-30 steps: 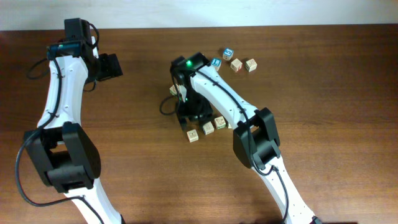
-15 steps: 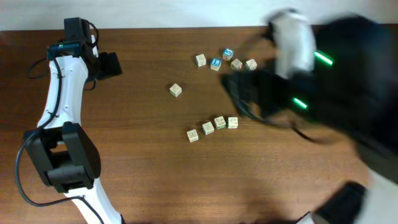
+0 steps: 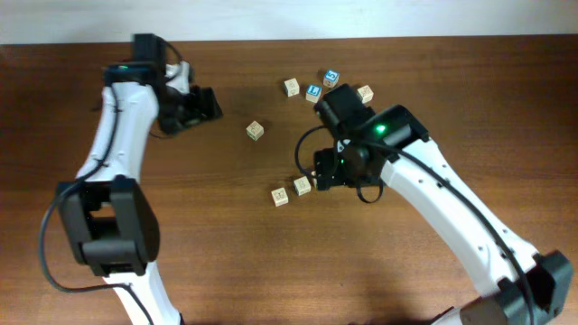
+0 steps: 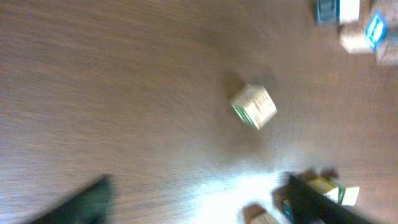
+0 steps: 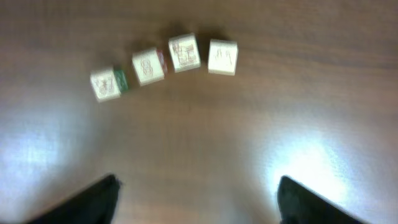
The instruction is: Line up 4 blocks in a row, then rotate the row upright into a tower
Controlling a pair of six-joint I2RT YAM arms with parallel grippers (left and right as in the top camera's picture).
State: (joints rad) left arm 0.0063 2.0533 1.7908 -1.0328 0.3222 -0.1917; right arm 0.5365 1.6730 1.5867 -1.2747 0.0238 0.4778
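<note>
Dark brown wooden table (image 3: 226, 262), little cubes all over it. Four beige light-wood alphabet cubes (image 5: 148, 66) sit in a slightly curved row, each just beside the next. One lone beige wooden cube (image 3: 256, 130) sits well apart, turned off-square. Further back there's a loose bunch: two blue-faced cubes (image 3: 313, 91) plus a couple more beige cubes (image 3: 291, 87).

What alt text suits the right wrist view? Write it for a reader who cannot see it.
Four small wooden blocks lie in a gently curved row near the top of the picture, on a brown wooden table. The right gripper is open, its two dark fingers blurred at the bottom edge with nothing between them.
</note>
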